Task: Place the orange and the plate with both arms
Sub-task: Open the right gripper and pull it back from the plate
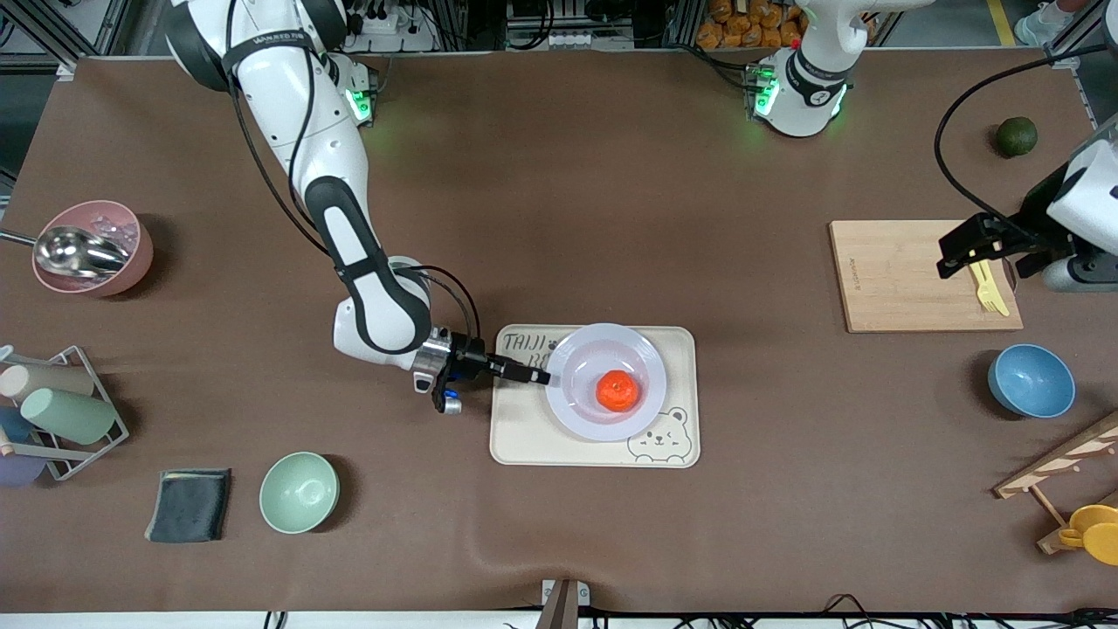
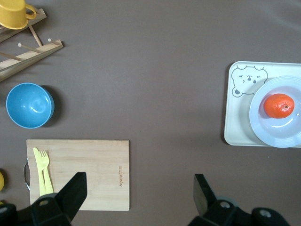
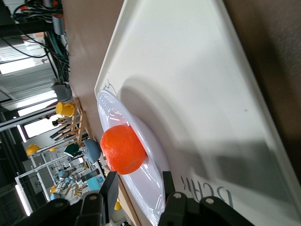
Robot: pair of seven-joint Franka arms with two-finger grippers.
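Observation:
The pale lavender-white plate [image 1: 583,397] lies on a cream tray [image 1: 524,441] near the table's middle. The orange [image 1: 617,390] sits in the plate. It also shows in the left wrist view [image 2: 278,105] and in the right wrist view [image 3: 123,149]. My right gripper [image 1: 540,376] is low at the plate's rim [image 3: 149,188], at the side toward the right arm's end. Its fingers [image 3: 111,188] stand partly open, one above and one below the rim, not clamped on it. My left gripper [image 1: 961,253] hangs open and empty over a wooden cutting board [image 1: 891,279] and is moving.
A yellow fork [image 1: 987,288] lies on the board. A blue bowl [image 1: 1031,380], a wooden rack with a yellow cup [image 1: 1083,524] and a dark green fruit [image 1: 1017,136] are at the left arm's end. A mint-green bowl [image 1: 299,492], a dark cloth [image 1: 189,505], a cup rack [image 1: 61,415] and a pink bowl [image 1: 92,247] are at the right arm's end.

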